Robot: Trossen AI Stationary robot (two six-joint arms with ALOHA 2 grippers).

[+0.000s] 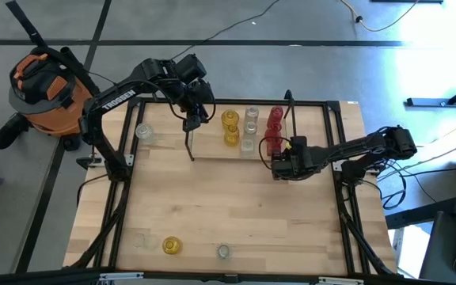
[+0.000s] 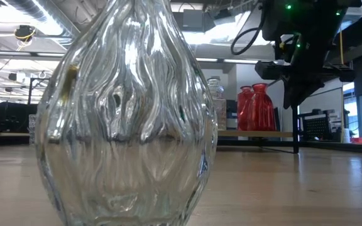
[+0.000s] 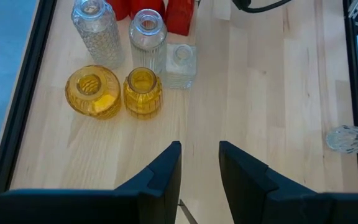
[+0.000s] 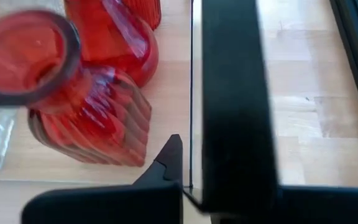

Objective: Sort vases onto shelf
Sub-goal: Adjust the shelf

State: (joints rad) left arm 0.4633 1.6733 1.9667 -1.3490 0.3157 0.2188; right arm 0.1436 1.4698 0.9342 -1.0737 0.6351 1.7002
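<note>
The shelf [image 1: 212, 146], a light-wood board with thin black posts, stands at the table's far middle. On it stand two yellow vases [image 3: 114, 93], clear vases [image 3: 146, 34] and red vases [image 1: 274, 131]. My left gripper [image 3: 201, 155] hangs open high above the shelf's left part, with nothing between its fingers. My right gripper [image 1: 278, 168] is down low at the shelf's right end, just near of the red vases [image 4: 86, 118]. Its fingers are shut to a narrow slit. A thin black wire of the shelf [image 4: 191, 74] runs along that slit. My right gripper slants down from the table's right side. One fingertip [image 4: 169, 155] lies close beside the ribbed side of the nearest red vase [image 4: 138, 134], which stands upright on the board. Whether the fingertip touches the vase or the wire, I cannot tell.
A clear vase [image 1: 143, 131] sits on the tabletop left of the shelf. A yellow vase [image 1: 172, 245] and a clear vase [image 1: 223, 252] stand near the table's near edge; the clear one fills the low view [image 2: 124, 113]. Bare tabletop lies between them and the shelf.
</note>
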